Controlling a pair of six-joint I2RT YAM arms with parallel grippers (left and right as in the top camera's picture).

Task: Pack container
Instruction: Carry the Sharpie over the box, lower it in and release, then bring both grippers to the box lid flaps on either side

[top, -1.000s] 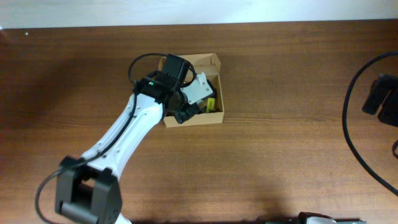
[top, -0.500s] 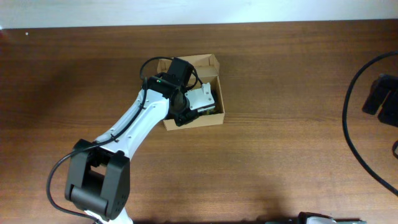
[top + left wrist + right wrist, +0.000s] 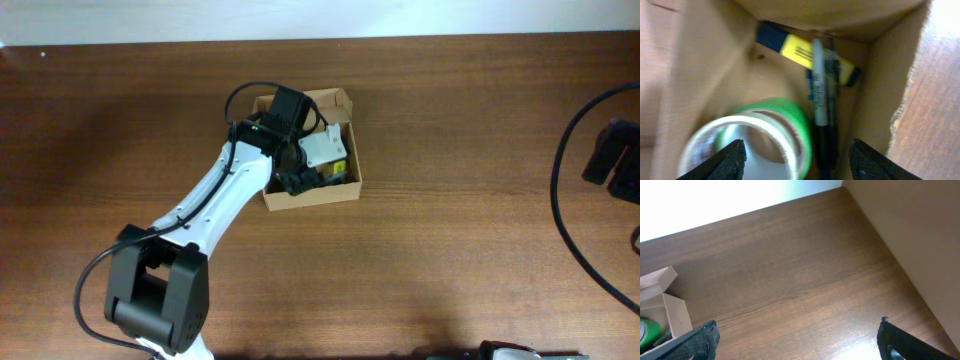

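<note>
The left pincer [image 3: 797, 154] has just gone from shut to part open inside the container [image 3: 330, 193] (far side of the bench [image 3: 480, 250], left of centre). It holds nothing. Pens [image 3: 818, 95] lie inside, so a deposit is judged complete. The right pincer [image 3: 797, 345] is wide and empty.

Container [image 3: 695, 75]: plain tan cardboard, no print.
Highlighter [image 3: 799, 51]: yellow body, dark blue ends, dark lettering.
Pens [image 3: 818, 95]: black, one with silver-grey barrel.
Tape roll [image 3: 790, 112]: bright green.
Second roll [image 3: 705, 145]: whitish, brownish inner rim.
Tabletop [image 3: 480, 220]: reddish-brown, fine wood grain.
Left arm [image 3: 215, 200]: white links, black joints, small green light.
Cable [image 3: 555, 205]: black.
Left gripper [image 3: 800, 160], right gripper [image 3: 797, 342]: black fingers.
</note>
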